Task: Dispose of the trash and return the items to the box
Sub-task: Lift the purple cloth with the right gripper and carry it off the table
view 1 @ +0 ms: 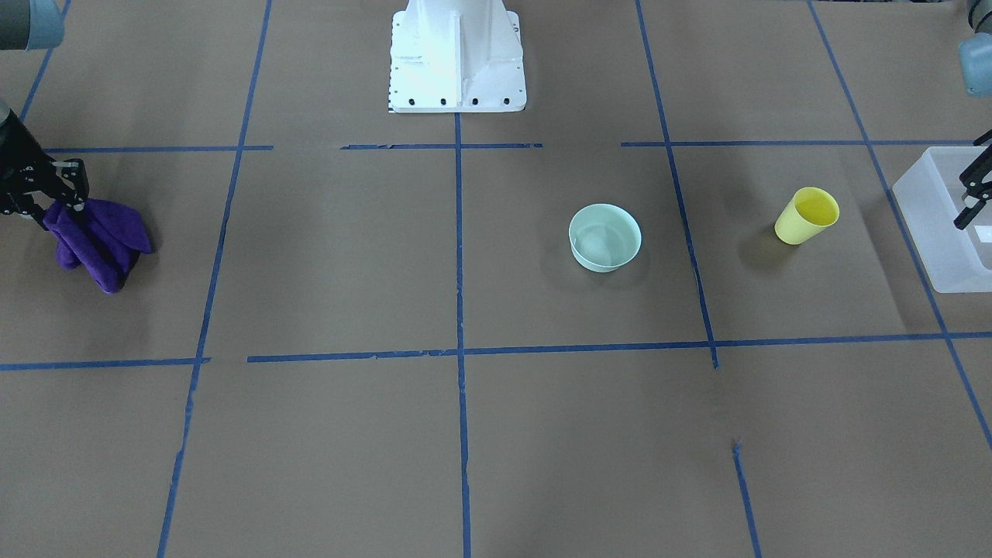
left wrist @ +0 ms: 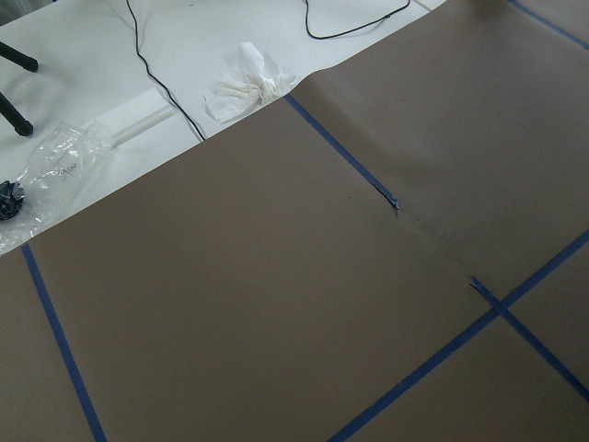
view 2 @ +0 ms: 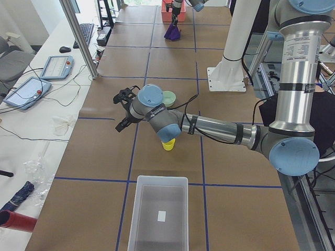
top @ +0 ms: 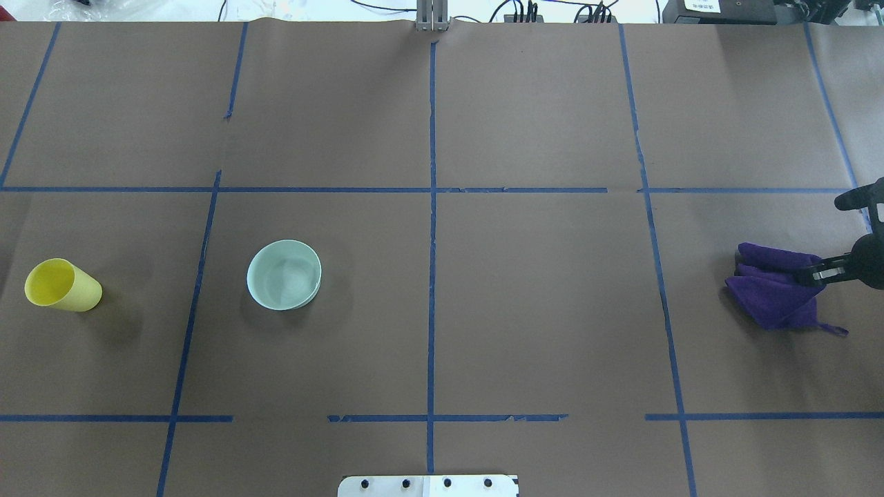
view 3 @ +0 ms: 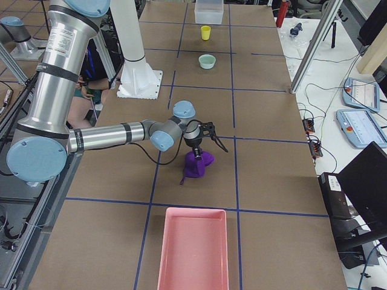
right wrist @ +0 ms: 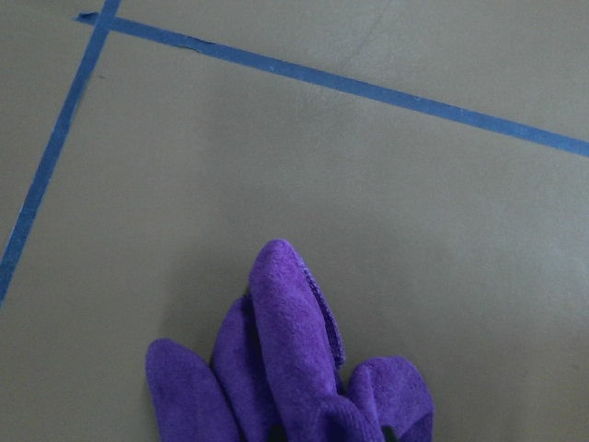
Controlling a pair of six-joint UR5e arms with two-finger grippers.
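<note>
Two items sit outside the box [view 1: 942, 225] | yellow cup [view 1: 807, 215] and green bowl [view 1: 605, 237] stand apart on the surface [view 1: 465, 434], toward its left end | box at left edge | left fingers [view 1: 970, 211] spread wide, holding nothing | right fingers [top: 825, 273] pinch purple cloth [top: 773, 293] near right edge
</note>
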